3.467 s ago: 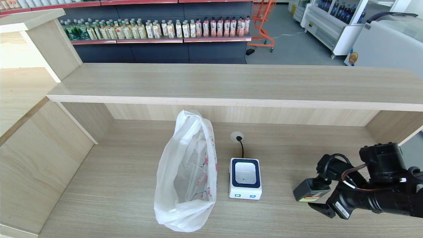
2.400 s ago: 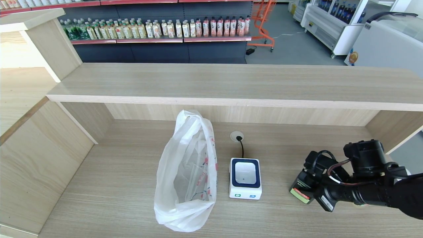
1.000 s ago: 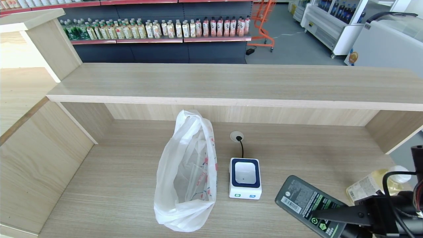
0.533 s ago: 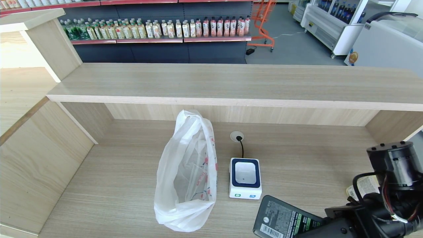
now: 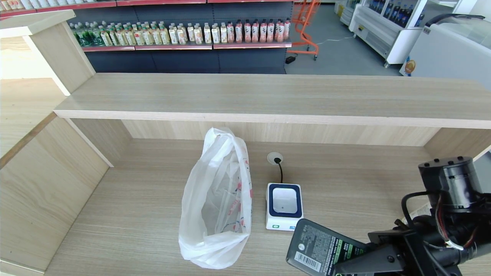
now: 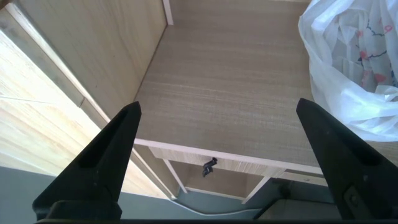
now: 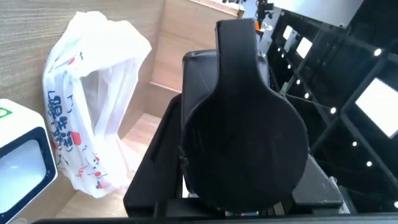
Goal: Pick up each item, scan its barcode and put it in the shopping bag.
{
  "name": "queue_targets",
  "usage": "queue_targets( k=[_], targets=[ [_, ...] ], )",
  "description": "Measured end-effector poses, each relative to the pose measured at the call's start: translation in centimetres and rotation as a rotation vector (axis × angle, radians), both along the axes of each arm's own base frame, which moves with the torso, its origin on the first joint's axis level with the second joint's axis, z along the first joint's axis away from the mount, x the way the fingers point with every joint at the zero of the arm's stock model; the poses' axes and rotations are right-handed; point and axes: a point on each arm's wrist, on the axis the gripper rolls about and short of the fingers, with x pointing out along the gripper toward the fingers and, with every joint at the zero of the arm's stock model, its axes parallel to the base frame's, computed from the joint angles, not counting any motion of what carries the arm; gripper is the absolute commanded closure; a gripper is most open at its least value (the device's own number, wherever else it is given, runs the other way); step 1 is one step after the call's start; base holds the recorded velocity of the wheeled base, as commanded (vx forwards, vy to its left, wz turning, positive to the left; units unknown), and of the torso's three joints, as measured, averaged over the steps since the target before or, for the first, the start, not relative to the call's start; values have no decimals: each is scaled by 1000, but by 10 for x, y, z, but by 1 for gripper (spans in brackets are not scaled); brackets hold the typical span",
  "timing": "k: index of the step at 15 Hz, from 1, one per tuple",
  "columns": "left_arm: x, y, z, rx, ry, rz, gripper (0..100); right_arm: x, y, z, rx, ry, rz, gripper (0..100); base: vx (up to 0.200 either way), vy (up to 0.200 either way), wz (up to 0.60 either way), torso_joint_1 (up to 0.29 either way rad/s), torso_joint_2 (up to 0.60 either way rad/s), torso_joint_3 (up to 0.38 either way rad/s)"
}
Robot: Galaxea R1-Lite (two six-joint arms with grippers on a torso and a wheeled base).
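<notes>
The table (image 5: 134, 222) is pale matt wood. The shopping bag (image 5: 216, 203) is thin, crinkly, see-through plastic. The scanner (image 5: 284, 206) is smooth white plastic. The black pack (image 5: 318, 247) looks smooth, a bit shiny.

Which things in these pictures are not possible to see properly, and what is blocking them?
- Head view: the bottom of the shopping bag; its crumpled folds hide it.
- Head view: a labelled item; the right arm hides all but a label edge.
- Head view: the far end of the dark package; the right gripper covers it.
- Head view: the digits of the barcode; too small.
- Right wrist view: the package's printed side; it faces away.
</notes>
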Motion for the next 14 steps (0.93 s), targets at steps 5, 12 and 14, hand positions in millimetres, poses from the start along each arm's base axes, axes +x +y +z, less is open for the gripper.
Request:
queue_targets(
  k=[5,12,14],
  targets=[
    [0,0,0,0,0,0,0,11,6,15,39,-69,16,100,0,0,0,0,0,0],
    [0,0,0,0,0,0,0,9,8,17,59,-68,55,100,0,0,0,0,0,0],
    [0,0,0,0,0,0,0,9,8,17,60,-70,55,100,0,0,0,0,0,0]
  ],
)
